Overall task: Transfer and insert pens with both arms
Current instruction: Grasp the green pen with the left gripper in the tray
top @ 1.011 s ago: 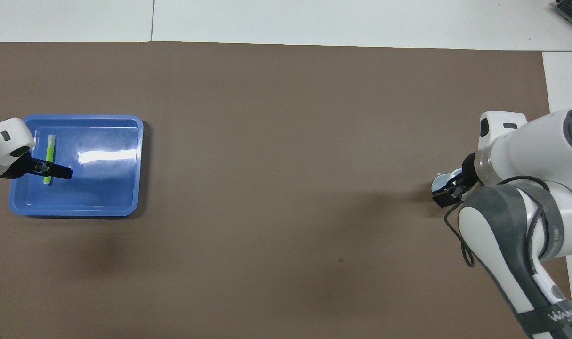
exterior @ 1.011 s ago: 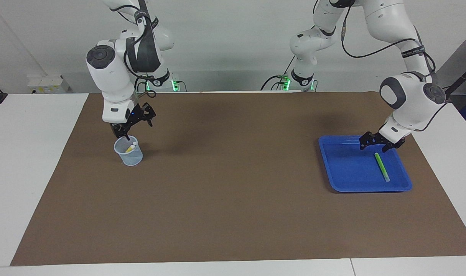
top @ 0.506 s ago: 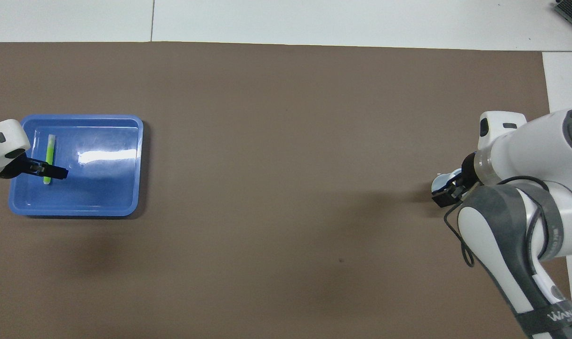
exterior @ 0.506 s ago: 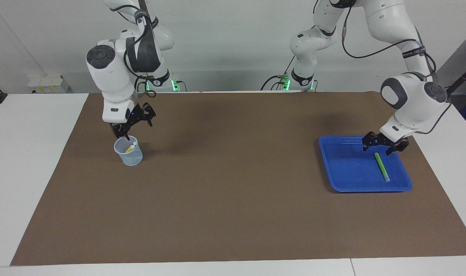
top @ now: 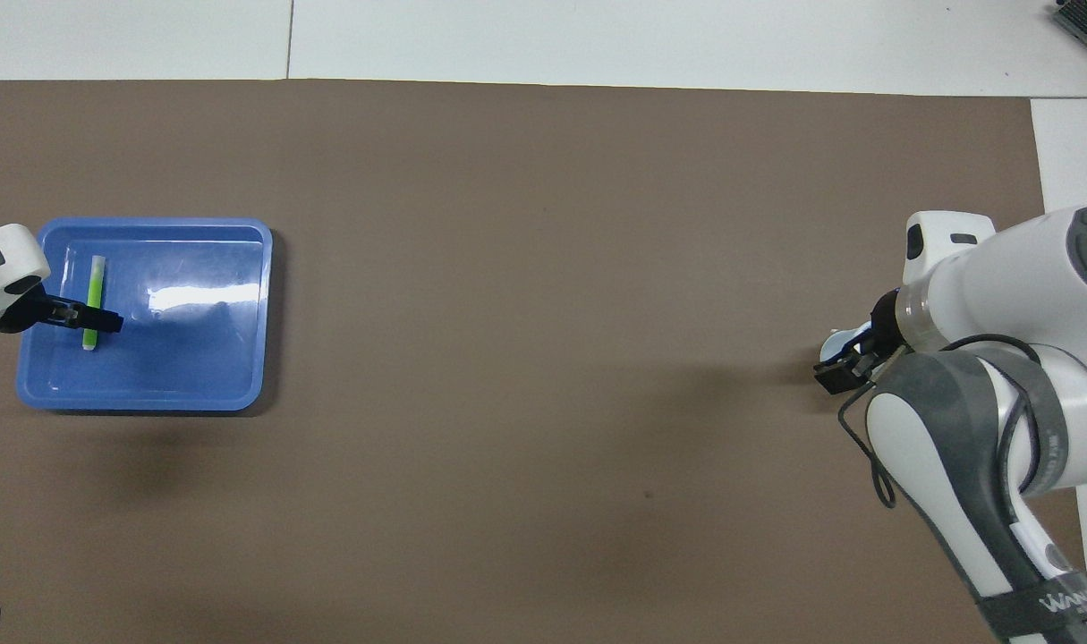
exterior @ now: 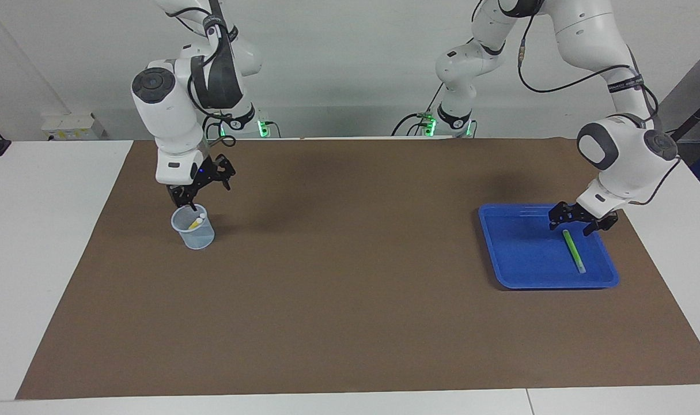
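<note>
1. Left gripper [exterior: 582,222] jaws apart, over green pen [exterior: 573,251] lying in blue tray [exterior: 517,253] at the mat's left-arm end
2. Right gripper [exterior: 189,199] jaws apart, empty, over clear cup [exterior: 194,228] holding yellow pen [exterior: 196,221]

**Both arms extended, end effectors open**

Left arm [exterior: 623,153]: enters from its base at the robots' edge, rises out of the facing view, then descends through a bent elbow to a wrist at the left arm's end of the worktop. Wrist angled downward. Left end effector [exterior: 581,221] low, jaws spread, nothing between them. In the overhead view only its wrist and the left end effector [top: 73,315] show at the frame edge.

Right arm [exterior: 174,115]: folded forward, wrist near vertical, at the right arm's end of the worktop. Right end effector [exterior: 195,185] points down, jaws apart, empty. Cables run along both forearms.
</note>
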Action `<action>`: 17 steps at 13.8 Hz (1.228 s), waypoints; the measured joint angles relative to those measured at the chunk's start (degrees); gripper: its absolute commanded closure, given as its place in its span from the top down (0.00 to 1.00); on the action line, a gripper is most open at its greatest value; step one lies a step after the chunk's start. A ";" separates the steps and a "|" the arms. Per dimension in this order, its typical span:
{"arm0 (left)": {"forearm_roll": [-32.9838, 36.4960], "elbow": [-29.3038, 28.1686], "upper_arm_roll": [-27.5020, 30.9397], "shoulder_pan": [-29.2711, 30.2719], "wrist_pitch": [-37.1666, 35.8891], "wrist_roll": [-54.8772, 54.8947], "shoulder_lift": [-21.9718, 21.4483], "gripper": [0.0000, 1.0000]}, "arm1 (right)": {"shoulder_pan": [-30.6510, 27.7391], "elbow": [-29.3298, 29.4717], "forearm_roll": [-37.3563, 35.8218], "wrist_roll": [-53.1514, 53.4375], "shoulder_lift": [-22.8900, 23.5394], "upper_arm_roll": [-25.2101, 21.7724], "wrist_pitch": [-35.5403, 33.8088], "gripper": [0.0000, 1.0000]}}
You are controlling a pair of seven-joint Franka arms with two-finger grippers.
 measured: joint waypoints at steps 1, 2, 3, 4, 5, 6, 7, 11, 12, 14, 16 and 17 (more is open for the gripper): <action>0.00 0.00 -0.01 0.01 1.02 0.00 0.76 0.97 | 0.00 0.00 0.02 0.00 0.00 0.00 0.00 1.00; 0.00 0.01 -0.01 0.03 1.95 0.00 1.49 0.91 | 0.00 0.00 0.03 0.00 0.00 0.00 0.00 1.00; 0.00 0.01 -0.01 0.04 2.56 0.00 2.05 0.80 | 0.00 0.00 0.04 0.00 0.00 0.00 0.00 1.00; 0.00 0.01 -0.02 0.06 2.88 0.00 2.37 0.64 | 0.00 0.00 0.04 0.00 0.00 0.01 0.00 1.00; 0.00 0.01 -0.02 0.09 2.95 0.00 2.50 0.46 | 0.00 0.00 0.04 0.00 0.00 0.01 0.00 1.00; 0.00 0.03 -0.03 0.14 3.07 0.00 2.52 0.31 | 0.00 0.00 0.05 0.00 0.00 0.02 0.00 1.00; 0.00 0.21 -0.03 0.23 3.29 0.00 2.50 0.21 | 0.00 0.00 0.05 0.00 0.00 0.03 0.00 1.00; 0.00 0.24 -0.07 0.33 4.33 0.00 2.46 0.00 | 0.03 0.03 0.10 0.00 0.00 0.50 0.00 1.00; 0.00 0.10 -0.07 0.37 4.81 -0.01 2.45 0.00 | 0.03 0.05 0.12 0.00 0.00 0.78 0.00 1.00; -0.02 -0.57 -0.08 0.45 5.97 -0.04 2.18 0.00 | 0.08 0.07 0.14 0.00 0.00 1.11 0.00 1.00; -0.06 -0.81 -0.09 0.48 6.27 -0.06 2.03 0.00 | 0.09 0.08 0.14 0.00 0.00 1.13 0.00 1.00; -0.08 -0.78 -0.10 0.49 6.20 -0.09 2.03 0.00 | 0.08 0.08 0.14 0.00 0.00 1.13 0.00 1.00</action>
